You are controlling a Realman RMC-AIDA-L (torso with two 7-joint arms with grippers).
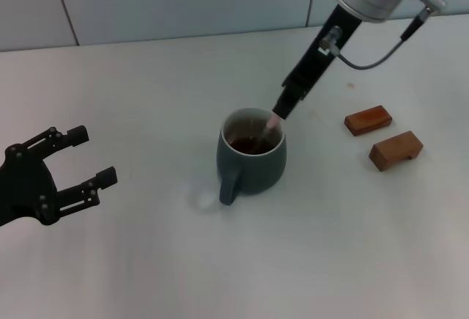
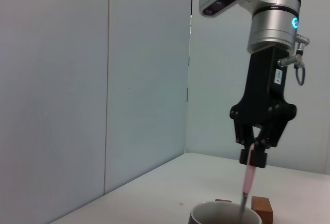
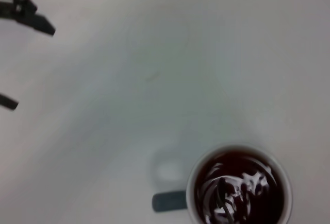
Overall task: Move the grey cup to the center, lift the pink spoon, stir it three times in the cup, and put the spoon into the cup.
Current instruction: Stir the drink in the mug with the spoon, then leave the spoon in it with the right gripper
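The grey cup stands mid-table, handle toward the robot, dark liquid inside. The pink spoon leans in it, bowl apparently submerged, its handle top pinched by the right gripper. Two wooden blocks lie beyond. The left gripper hovers spread, well apart.

We see a white table with two brown wooden blocks on its right side: the far block more reddish, the near block lighter brown. They sit near each other, apart, both lying flat. A pale panelled wall runs behind the table.
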